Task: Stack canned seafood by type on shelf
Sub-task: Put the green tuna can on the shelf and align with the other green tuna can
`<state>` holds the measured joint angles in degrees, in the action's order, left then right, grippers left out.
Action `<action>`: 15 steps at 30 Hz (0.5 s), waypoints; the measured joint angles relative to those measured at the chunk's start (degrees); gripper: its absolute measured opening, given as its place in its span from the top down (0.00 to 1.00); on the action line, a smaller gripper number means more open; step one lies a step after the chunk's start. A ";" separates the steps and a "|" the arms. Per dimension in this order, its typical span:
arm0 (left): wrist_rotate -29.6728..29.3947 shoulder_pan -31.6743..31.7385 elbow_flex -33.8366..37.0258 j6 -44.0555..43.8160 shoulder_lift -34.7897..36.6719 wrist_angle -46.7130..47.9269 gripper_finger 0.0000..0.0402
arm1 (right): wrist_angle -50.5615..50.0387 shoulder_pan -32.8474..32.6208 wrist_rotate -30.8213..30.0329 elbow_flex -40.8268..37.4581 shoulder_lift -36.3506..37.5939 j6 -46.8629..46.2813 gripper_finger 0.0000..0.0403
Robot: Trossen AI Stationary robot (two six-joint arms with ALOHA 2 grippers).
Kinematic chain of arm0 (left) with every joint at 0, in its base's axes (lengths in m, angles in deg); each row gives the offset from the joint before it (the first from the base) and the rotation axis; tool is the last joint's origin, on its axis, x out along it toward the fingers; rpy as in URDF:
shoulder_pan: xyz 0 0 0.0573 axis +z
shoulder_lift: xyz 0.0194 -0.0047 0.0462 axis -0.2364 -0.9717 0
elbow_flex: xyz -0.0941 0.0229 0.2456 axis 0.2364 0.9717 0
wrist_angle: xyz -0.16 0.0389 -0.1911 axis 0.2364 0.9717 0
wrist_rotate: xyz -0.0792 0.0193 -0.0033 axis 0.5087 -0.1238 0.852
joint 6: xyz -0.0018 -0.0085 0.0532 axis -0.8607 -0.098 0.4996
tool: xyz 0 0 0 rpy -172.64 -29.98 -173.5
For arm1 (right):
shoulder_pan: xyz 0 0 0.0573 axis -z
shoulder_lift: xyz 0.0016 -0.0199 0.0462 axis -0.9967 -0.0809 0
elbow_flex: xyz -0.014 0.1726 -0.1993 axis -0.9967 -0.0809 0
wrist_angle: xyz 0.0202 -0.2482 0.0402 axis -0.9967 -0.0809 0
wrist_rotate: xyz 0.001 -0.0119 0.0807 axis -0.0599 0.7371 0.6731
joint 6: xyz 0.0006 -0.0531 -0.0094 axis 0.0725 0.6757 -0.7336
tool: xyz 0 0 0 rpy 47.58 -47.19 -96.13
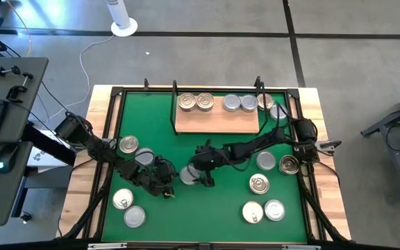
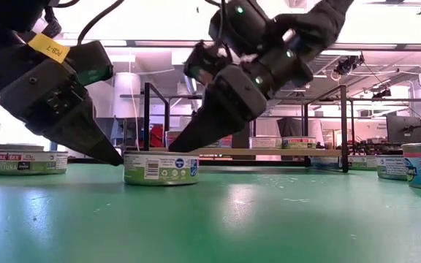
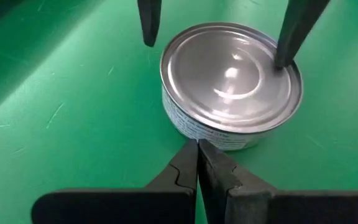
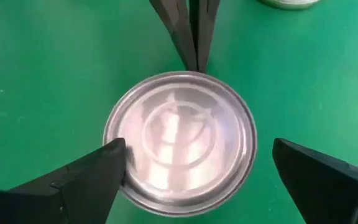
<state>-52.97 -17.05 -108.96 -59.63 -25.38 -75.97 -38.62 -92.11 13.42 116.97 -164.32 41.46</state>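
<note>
Silver-lidded can [image 4: 180, 140] sits upright on the green mat [image 1: 221, 208], mid-table, in front of the shelf [image 1: 217, 119]. Right gripper [image 4: 197, 168] straddles it, jaws wide and holding nothing. Left gripper [image 3: 197, 149], jaws together and empty, points at its side. Other tins [image 1: 264, 210] lie around, apart.

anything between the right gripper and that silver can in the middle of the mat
Nothing visible. The open right gripper straddles the plain silver-lidded round can. The shut left gripper has its tips against the can's opposite side, outside the right gripper's closing path.
</note>
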 joint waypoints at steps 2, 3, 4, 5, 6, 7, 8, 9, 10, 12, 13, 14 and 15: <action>0.01 0.00 0.00 0.02 0.00 0.00 1.00 | 4.52 0.16 -0.02 -2.20 0.00 -0.03 0.01; 0.02 0.00 0.00 0.02 0.00 0.00 1.00 | 6.52 0.14 0.09 -3.25 0.00 -0.07 0.01; 0.02 0.00 0.00 0.02 0.00 -0.02 1.00 | 8.13 0.14 0.25 -4.04 0.00 -0.01 0.01; 0.01 0.00 0.00 0.02 0.00 -0.02 1.00 | 9.54 0.14 0.51 -4.69 0.05 0.11 0.01; 0.02 0.00 0.00 0.02 0.00 -0.02 1.00 | 10.62 0.13 0.67 -5.28 0.36 0.13 0.01; 0.02 0.00 0.00 0.02 0.00 0.00 1.00 | 11.25 0.03 0.72 -5.61 0.65 0.13 0.01; 0.04 0.00 0.00 0.02 0.00 -0.02 1.00 | 12.00 0.00 0.81 -5.85 1.29 0.05 0.01; 0.04 0.00 0.00 0.04 0.00 0.00 1.00 | 12.28 0.00 0.91 -6.08 2.01 0.10 0.01; 0.04 0.00 0.00 0.04 0.00 0.05 1.00 | 12.28 0.00 0.99 -6.18 2.75 0.12 0.01; 0.13 0.00 0.00 0.04 0.00 0.00 1.00 | 12.20 -0.03 1.03 -6.81 4.22 -0.10 0.01; 0.13 0.00 0.00 0.04 0.00 -0.01 1.00 | 11.99 -0.06 1.07 -7.26 4.64 -0.36 0.01; 0.14 -0.03 0.00 0.04 0.00 -0.02 1.00 | 11.76 -0.22 1.06 -7.69 4.83 -0.50 0.01; 0.18 -0.09 0.00 0.05 0.00 -0.01 1.00 | 11.50 -0.39 1.06 -8.24 4.86 -0.59 0.01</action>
<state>-52.79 -17.13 -108.96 -59.58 -25.38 -75.98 -27.12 -92.50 14.48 108.72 -159.46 40.87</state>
